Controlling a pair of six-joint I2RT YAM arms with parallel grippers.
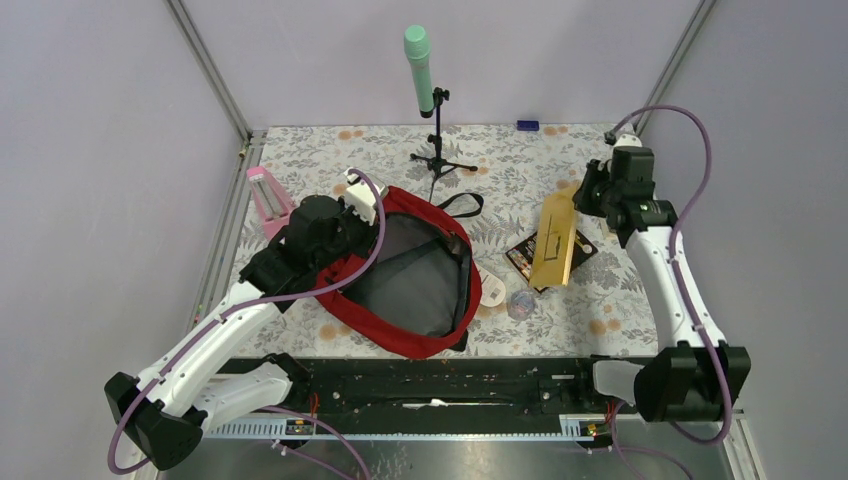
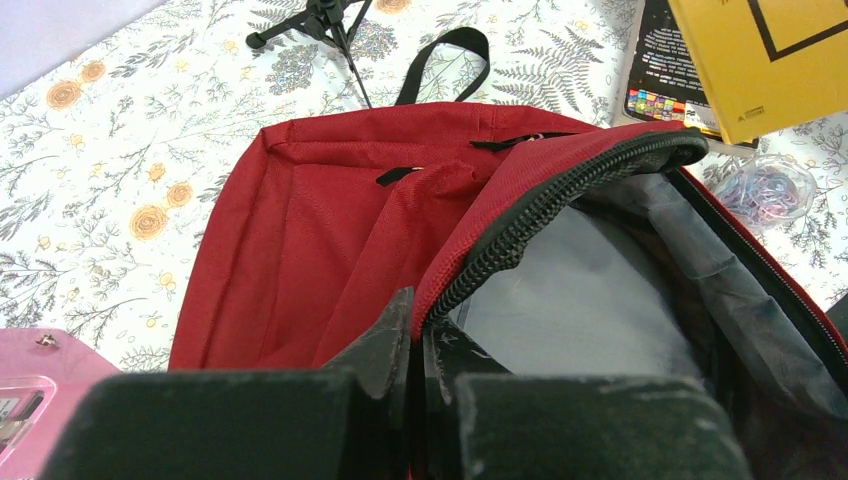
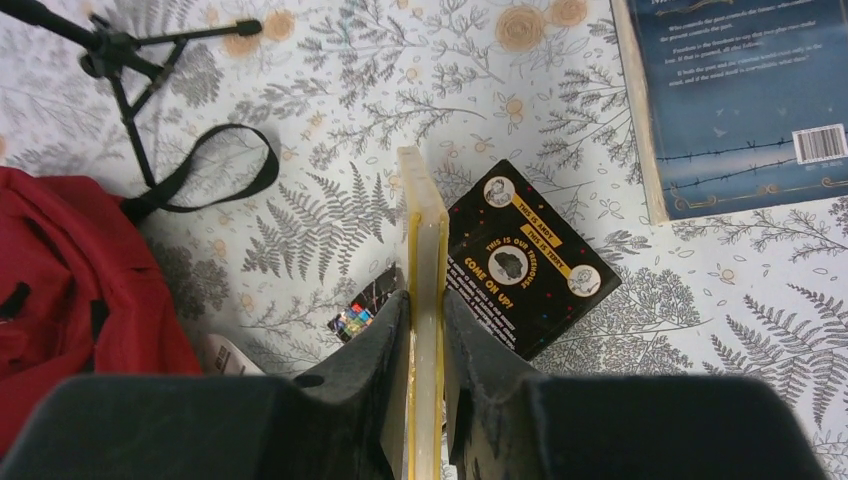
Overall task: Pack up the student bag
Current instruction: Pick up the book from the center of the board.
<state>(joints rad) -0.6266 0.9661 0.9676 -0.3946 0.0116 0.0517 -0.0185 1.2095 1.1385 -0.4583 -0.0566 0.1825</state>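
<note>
As seen from above, found bag (image 1: 415, 290) lying flat at centre-left of table (image 1: 520, 170), main zipper undone, mouth gaping, grey lining exposed. Logged left gripper (image 2: 418, 345) at far-left rim of that mouth. Confirmed from left wrist: saw fingers (image 2: 380, 345) nipped together on black zipper edge, red fabric between them, rim held up off lining.

Logged right gripper (image 3: 425, 345) over right half of table, well apart from bag. Saw fingers (image 3: 372, 340) clamped on both faces of yellow book (image 3: 421, 230), held on edge; thin and edge-on from right wrist, long and tilted from above. Contact with black book (image 3: 530, 260) below it: cannot tell. Noted black book flat on table, right of bag, partly covered by yellow book in top view. Noted blue book (image 3: 740, 100) flat, apart from black book, seen from right wrist only.

Noted pouch (image 2: 765, 190) of coloured bands just beside bag's right rim, near black book. Noted white item (image 1: 492, 292) between pouch and bag; identity unclear. Noted pink case (image 1: 268, 200) just left of bag, beside left arm. Noted mic stand (image 1: 438, 150) upright at far side, green mic on top, tripod feet near strap (image 3: 210, 170) looping out from bag's far end.
</note>
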